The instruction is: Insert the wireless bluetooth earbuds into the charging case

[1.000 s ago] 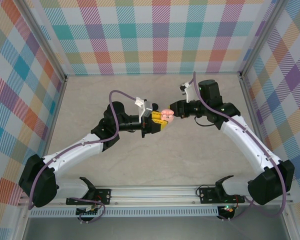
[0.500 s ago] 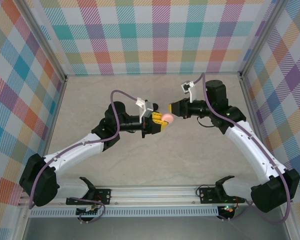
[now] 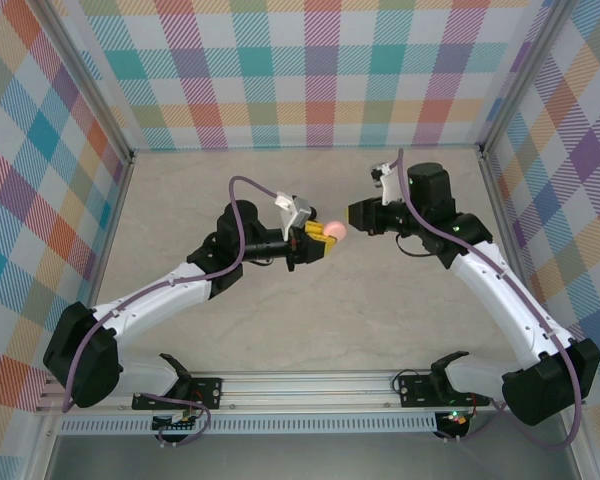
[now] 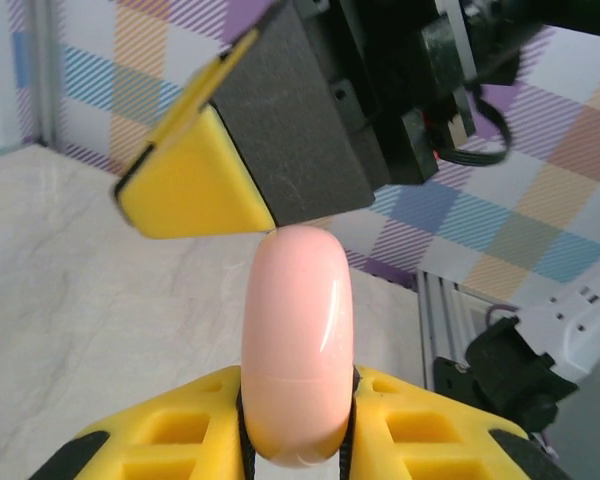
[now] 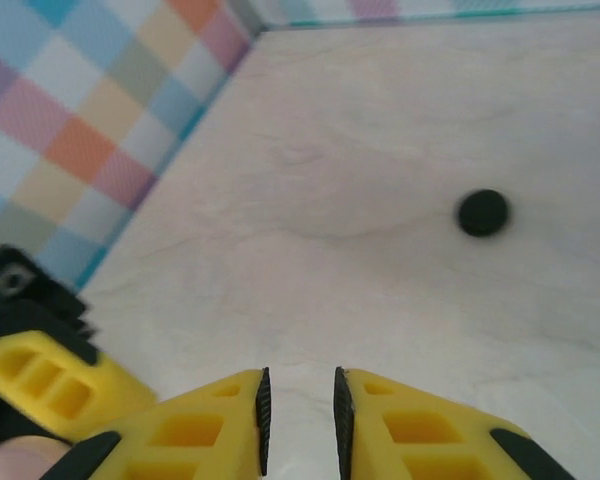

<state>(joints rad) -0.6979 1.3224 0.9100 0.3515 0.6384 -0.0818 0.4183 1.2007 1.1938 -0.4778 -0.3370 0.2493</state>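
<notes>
My left gripper point(image 3: 320, 235) is shut on a pale pink charging case point(image 4: 296, 340), held above the middle of the table. The case is closed and stands edge-on between the yellow fingers, with its seam just above them. My right gripper point(image 3: 352, 215) hovers just to the right of it. One of its yellow-tipped fingers point(image 4: 195, 190) hangs right at the case's top; whether they touch I cannot tell. In the right wrist view its jaws point(image 5: 300, 385) stand a narrow gap apart with nothing between them. The earbuds are out of view.
A small round black case point(image 5: 482, 212) lies on the pale marble table point(image 3: 280, 310) beyond the right gripper. Checked walls point(image 3: 320, 70) close off the back and both sides. The arm bases sit on the rail point(image 3: 310, 385) at the near edge.
The right gripper has moved only slightly to the right, still just beside the pink case. The left gripper has shifted slightly, still holding the case.
</notes>
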